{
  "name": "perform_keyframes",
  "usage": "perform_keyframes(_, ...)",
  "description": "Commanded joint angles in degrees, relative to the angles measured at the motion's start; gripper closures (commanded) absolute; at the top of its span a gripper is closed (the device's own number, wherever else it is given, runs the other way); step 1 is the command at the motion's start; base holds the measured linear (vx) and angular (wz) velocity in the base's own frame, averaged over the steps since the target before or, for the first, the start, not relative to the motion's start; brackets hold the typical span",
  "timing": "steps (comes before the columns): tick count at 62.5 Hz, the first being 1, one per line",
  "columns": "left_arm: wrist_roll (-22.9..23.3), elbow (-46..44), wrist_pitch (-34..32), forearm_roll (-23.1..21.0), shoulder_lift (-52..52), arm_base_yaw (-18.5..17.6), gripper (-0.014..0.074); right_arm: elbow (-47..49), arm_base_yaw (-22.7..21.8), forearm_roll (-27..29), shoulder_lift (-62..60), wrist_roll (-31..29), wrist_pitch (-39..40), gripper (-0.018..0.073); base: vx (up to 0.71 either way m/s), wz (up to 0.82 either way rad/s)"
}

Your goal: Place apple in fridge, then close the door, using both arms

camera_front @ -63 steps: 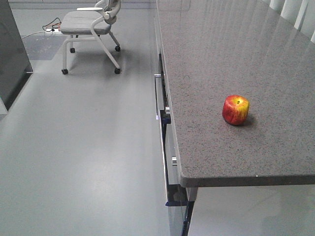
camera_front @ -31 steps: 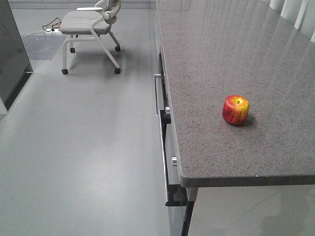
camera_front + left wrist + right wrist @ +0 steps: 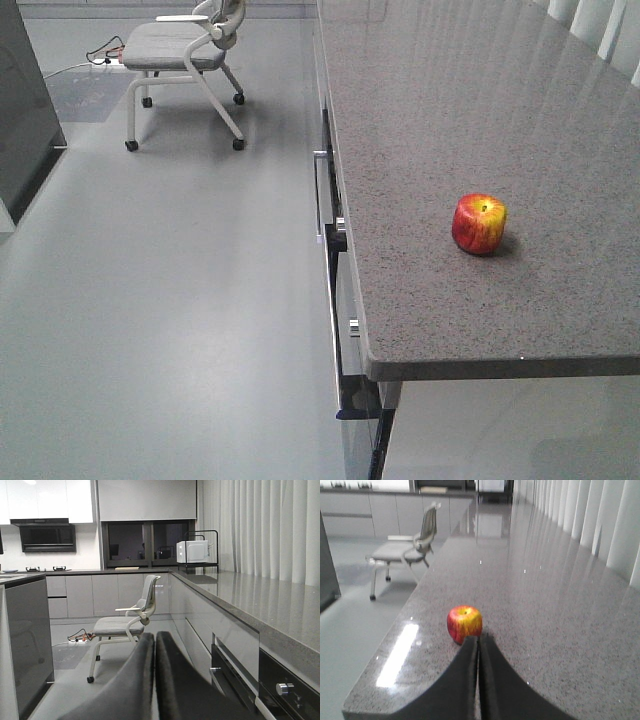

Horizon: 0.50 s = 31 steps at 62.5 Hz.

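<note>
Apple (image 3: 479, 224) sits upright on grey worktop (image 3: 420, 120). Right gripper (image 3: 479, 640) closed, empty, aimed at apple, not touching. Left gripper (image 3: 154, 636) closed, empty, facing chair (image 3: 125, 622).

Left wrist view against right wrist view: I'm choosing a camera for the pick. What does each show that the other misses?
Left wrist only: the white microwave, the range hood and an oven knob. Right wrist only: the apple, sitting on the countertop just beyond the right gripper. Shared: the chair, the curtains, the countertop, and a shut gripper up front, each view its own.
</note>
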<state>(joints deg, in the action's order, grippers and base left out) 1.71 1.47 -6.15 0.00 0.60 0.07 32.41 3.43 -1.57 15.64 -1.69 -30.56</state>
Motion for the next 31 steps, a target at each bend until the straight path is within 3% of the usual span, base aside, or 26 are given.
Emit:
perform_keyframes(1, 0.34, 1.24, -4.24, 0.0, 0.91, 0.01, 0.0603, 7.28, 0.07, -0.49, 6.33, -0.57, -2.16, 0.0563, 0.0, 0.0)
perform_keyframes(11, 0.34, 1.24, -4.24, 0.0, 0.91, 0.01, 0.0603, 14.91, 0.07, -0.01, 16.08, -3.11, -9.56, 0.055, 0.0, 0.0)
perform_keyframes(19, 0.34, 1.24, -4.24, 0.0, 0.91, 0.01, 0.0603, 18.27, 0.07, 4.8, 23.54, -8.92, -12.5, 0.0492, 0.0, 0.0)
perform_keyframes(31, 0.34, 1.24, -4.24, 0.0, 0.91, 0.01, 0.0603, 20.07, 0.07, 10.69, 34.09, -14.98, -11.48, 0.0246, 0.0, 0.0)
